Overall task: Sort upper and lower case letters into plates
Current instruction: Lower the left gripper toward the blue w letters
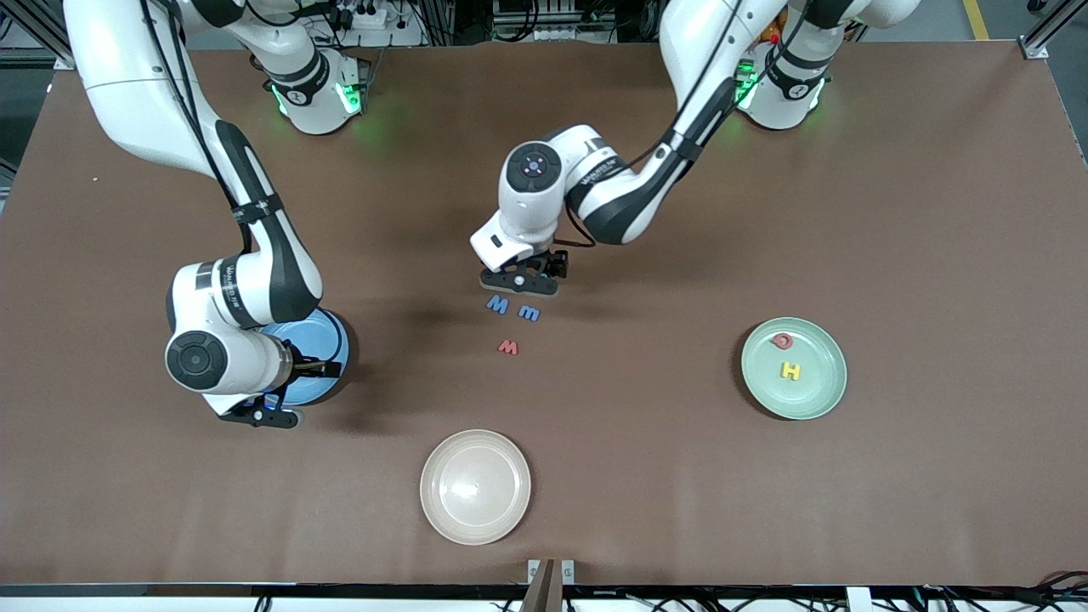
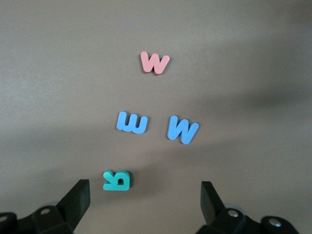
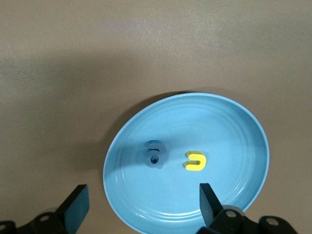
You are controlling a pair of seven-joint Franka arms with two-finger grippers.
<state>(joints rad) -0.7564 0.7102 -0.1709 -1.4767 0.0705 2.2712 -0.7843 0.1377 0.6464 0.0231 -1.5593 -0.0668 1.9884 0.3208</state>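
The left claw [image 1: 520, 283] hangs spread over a teal letter [image 2: 117, 180], with two blue letters [image 1: 513, 308] and a red one [image 1: 508, 347] at its 6 o'clock on the desk [image 1: 646, 442]. The right claw [image 1: 274, 416], also spread, hovers over the blue plate [image 3: 229, 131] holding a yellow letter [image 3: 196, 161] and a blue one [image 3: 155, 156]. The green plate [image 1: 820, 391], at 3 o'clock from the loose letters, holds two.

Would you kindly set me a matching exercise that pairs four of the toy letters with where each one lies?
Column one:
1. yellow H
2. yellow n
3. teal letter
4. red w

Column two:
A. in the sky blue plate
B. on the bare table, under the left hand
C. in the mint green plate
D. on the bare table, nearer the front camera than the two blue letters

Pairs: 1-C, 2-A, 3-B, 4-D
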